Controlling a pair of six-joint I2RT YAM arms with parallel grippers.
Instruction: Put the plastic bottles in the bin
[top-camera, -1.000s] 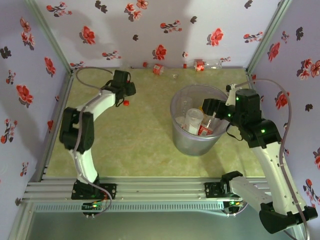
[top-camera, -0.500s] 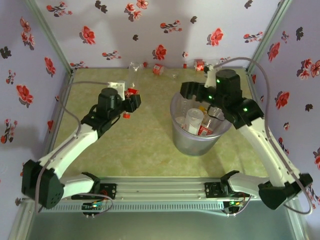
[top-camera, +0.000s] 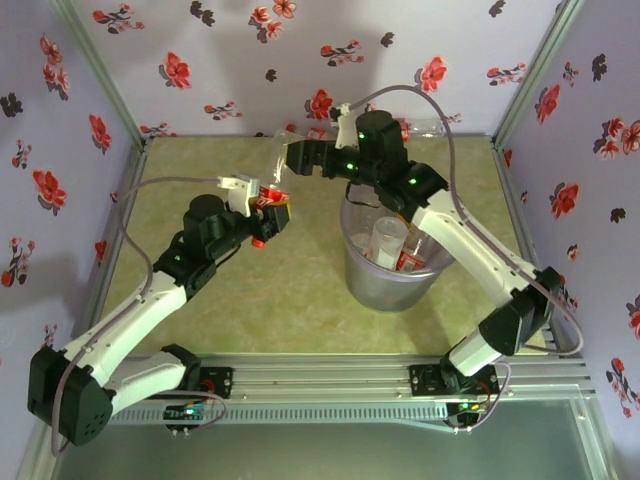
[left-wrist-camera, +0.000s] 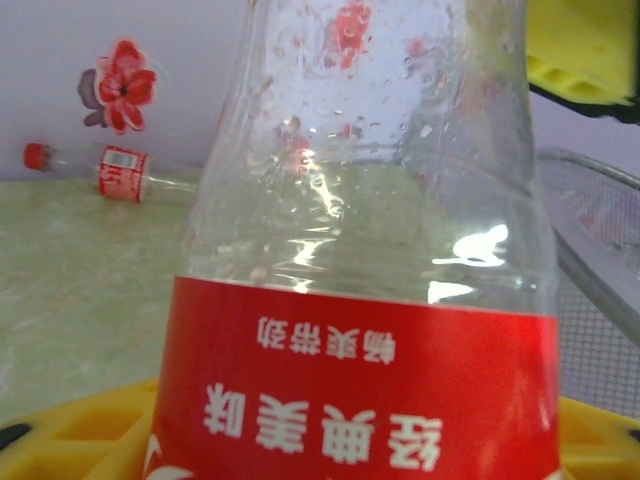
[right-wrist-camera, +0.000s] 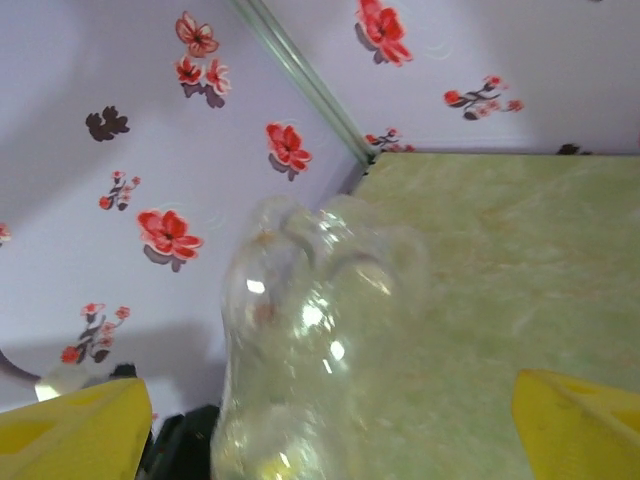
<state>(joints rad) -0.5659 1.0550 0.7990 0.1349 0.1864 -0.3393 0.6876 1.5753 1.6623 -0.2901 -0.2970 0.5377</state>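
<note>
My left gripper (top-camera: 268, 212) is clamped on the red-labelled bottle (left-wrist-camera: 370, 300). The grip sits at the label band, the red cap (top-camera: 258, 241) points down and toward the near edge, and the clear base points up toward the far edge. The left wrist view shows yellow fingers (left-wrist-camera: 90, 440) against the label, so the grasp looks firm.

My right gripper (top-camera: 293, 155) is spread wide at the bottle's base end. In the right wrist view the pads (right-wrist-camera: 75, 425) stand off on both sides of the clear base. They are near it but not touching, so nothing is held there yet.

Changed: a second ago my right gripper hung over the right side of the bin (top-camera: 352, 262) and my left was lower down, to the left of the bin. Since then my left has brought the bottle in, lifted, to just left of the bin's far rim. My right has swung left across the rim to meet it, and its jaws have opened wider on the way.

Reads as a handover being set up. The bottle is in the air and not over the bin yet. Next my right needs to close on the base before my left lets go.

Several bottles (top-camera: 385, 240) are already in the bin. At least one more (left-wrist-camera: 110, 165) lies at the far edge by the wall, so the task is only partly done.
</note>
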